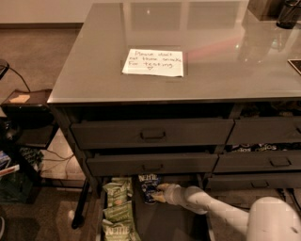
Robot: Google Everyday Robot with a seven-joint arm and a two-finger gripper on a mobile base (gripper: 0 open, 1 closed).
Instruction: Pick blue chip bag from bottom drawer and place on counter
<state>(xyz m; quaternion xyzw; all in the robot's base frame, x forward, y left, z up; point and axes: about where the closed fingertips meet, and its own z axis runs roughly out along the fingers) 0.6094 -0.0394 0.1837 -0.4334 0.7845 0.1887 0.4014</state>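
Observation:
The blue chip bag is dark navy with white lettering. It stands at the back of the open bottom drawer, just under the drawer above. My gripper reaches into the drawer from the right on a white arm and sits right at the bag, touching its right side. The counter is a glossy grey top above the drawers, with a white handwritten note on it.
Several green snack bags lie along the drawer's left side. Two handled drawers sit closed above the gripper. Dark objects stand at the counter's far right. A low shelf with cables is at left.

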